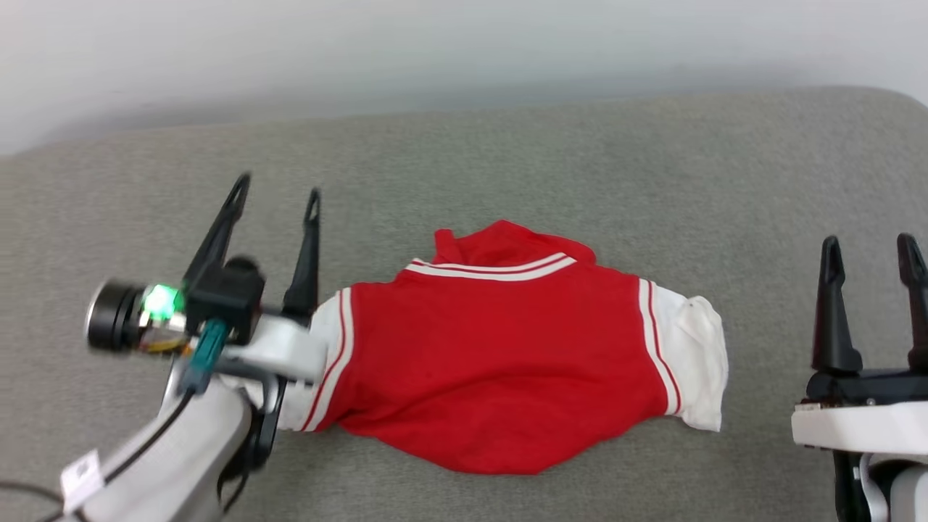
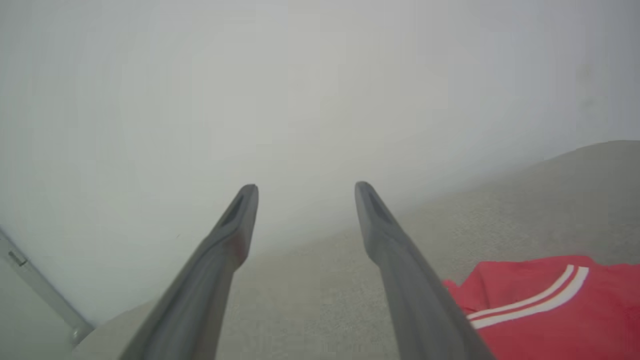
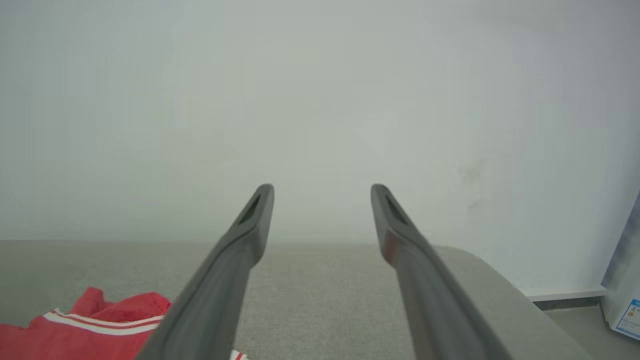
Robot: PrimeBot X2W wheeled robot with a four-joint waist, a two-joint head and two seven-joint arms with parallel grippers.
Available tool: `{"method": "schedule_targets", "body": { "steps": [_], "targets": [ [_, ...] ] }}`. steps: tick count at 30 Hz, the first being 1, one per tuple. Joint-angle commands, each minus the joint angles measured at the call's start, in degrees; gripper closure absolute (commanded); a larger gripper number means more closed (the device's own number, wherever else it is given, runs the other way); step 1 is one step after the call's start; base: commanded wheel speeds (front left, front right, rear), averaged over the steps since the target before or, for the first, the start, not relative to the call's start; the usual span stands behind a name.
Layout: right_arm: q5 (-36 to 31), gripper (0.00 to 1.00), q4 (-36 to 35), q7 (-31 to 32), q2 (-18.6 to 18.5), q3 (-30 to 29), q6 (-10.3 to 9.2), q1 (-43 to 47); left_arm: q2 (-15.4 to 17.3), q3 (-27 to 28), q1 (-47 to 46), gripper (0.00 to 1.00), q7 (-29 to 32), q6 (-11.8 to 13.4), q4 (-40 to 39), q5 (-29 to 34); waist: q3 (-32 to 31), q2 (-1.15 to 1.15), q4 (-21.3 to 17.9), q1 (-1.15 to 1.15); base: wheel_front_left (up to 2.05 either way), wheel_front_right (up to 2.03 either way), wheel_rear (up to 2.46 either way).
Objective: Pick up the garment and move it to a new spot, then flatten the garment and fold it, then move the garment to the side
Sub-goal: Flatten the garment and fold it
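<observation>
Garment (image 1: 500,362), soft red cloth with white, stripe-trimmed sleeves, lies rumpled on nubbly grey upholstery (image 1: 580,181). Left gripper (image 1: 278,185) and right gripper (image 1: 868,241) hold their slim dark fingers spread, empty.

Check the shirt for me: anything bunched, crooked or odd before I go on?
Yes. The garment lies untidily on the grey surface: red fabric humps up beyond the striped band at its far edge, the white sleeve on the robot's right is crumpled, and the near edge bulges instead of running straight.
</observation>
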Motion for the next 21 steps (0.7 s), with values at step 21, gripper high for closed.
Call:
{"method": "schedule_targets", "body": {
  "steps": [21],
  "targets": [
    [14.36,0.00,13.22,37.48,-30.46,29.83,-0.03,-16.46,-6.30,19.31,29.69,0.00,-0.18,3.90,-8.99,6.60,-2.19,0.00,6.41,0.01,0.00,0.00,0.00]
  ]
}}
